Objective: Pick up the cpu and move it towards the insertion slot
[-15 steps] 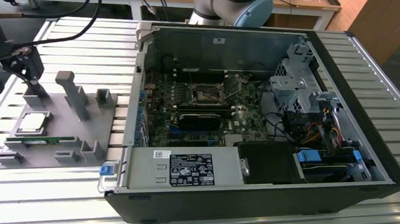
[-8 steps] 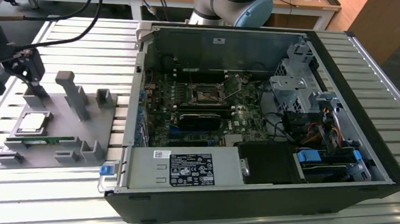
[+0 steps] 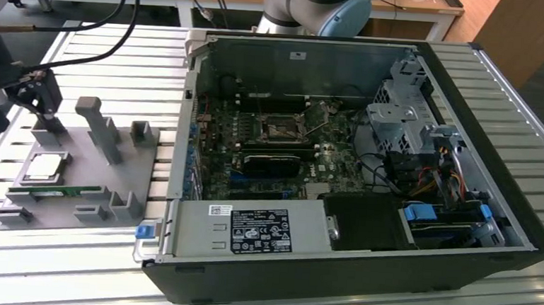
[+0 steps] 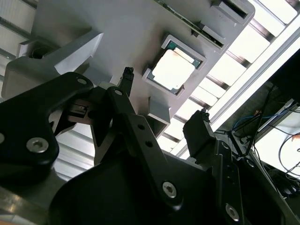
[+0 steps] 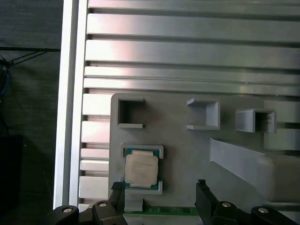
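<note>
Item: gripper [image 3: 40,106], black, two fingers, on one robot arm, stationed over the grey parts tray [image 3: 109,185] at the exterior view's left. Condition: jaws spread wide with nothing between them; in both wrist views the two fingers [image 5: 202,186] stand apart. Item: cpu [image 3: 44,167], flat square chip with a silver top and a thin green edge, lying flat in its own shallow square pocket on the tray. In the first wrist view the cpu [image 5: 141,169] sits just beside the gripper [image 5: 159,186], close to one fingertip and not touched by either. In the second wrist view the cpu [image 4: 173,69] lies beyond the gripper [image 4: 164,96], again clear of both fingers [image 4: 127,77]. Item: memory stick [image 3: 52,190], long, thin and green, lying in a slot of the same tray just beside the cpu. Item: upright grey post [image 3: 98,128], standing on the tray near the chip. Item: insertion slot [image 3: 281,130], small dark square socket framed by a silvery bracket, set in the circuit board [image 3: 218,142] inside the open black computer case [image 3: 339,288], well apart from the gripper and the cpu, toward the exterior view's right. Tray and case both rest on a slatted metal table [image 3: 99,46].
</note>
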Motion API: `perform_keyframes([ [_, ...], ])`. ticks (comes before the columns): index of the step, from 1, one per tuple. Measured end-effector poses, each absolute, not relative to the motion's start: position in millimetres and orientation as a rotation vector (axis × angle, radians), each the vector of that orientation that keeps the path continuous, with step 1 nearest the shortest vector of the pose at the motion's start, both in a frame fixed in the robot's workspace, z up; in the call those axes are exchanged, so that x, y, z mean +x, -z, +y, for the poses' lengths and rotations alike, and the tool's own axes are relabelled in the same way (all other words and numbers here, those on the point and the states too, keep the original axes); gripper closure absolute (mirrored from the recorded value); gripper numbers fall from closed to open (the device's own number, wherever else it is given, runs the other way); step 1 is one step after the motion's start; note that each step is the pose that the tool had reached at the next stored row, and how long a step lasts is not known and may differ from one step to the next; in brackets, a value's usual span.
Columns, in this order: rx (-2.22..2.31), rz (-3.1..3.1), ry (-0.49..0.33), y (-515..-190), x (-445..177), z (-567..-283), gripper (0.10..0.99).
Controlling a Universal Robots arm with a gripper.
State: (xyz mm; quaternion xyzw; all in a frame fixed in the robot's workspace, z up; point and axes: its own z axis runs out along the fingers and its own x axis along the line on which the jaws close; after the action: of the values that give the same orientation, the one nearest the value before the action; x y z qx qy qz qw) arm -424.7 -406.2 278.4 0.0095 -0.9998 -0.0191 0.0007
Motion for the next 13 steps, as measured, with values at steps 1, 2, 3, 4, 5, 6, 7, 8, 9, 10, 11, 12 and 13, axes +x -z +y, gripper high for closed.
perform_keyframes([
  [1, 0.030, -3.140, 0.060, -277.7, -424.8, -406.3, 0.380],
  [2, 0.030, -3.140, 0.060, -276.9, -424.9, -406.4, 0.380],
  [3, 0.030, -3.140, 0.060, -276.4, -425.0, -406.4, 0.380],
  [4, 0.030, -3.140, 0.060, -275.8, -425.1, -406.5, 0.380],
  [5, 0.030, -3.140, 0.060, -275.2, -425.2, -406.5, 0.380],
  [6, 0.030, -3.140, 0.060, -274.8, -425.3, -406.6, 0.380],
  [7, 0.030, -3.140, 0.060, -274.3, -425.3, -406.6, 0.380],
  [8, 0.030, -3.140, 0.060, -273.9, -425.4, -406.6, 0.380],
  [9, 0.030, -3.140, 0.060, -273.5, -425.5, -406.5, 0.380],
  [10, 0.030, -3.140, 0.060, -273.0, -425.7, -406.5, 0.380],
  [11, 0.030, -3.140, 0.060, -272.6, -425.8, -406.5, 0.380],
  [12, 0.030, -3.140, 0.060, -272.0, -425.9, -406.5, 0.380],
  [13, 0.030, -3.140, 0.060, -271.5, -426.1, -406.5, 0.380],
])
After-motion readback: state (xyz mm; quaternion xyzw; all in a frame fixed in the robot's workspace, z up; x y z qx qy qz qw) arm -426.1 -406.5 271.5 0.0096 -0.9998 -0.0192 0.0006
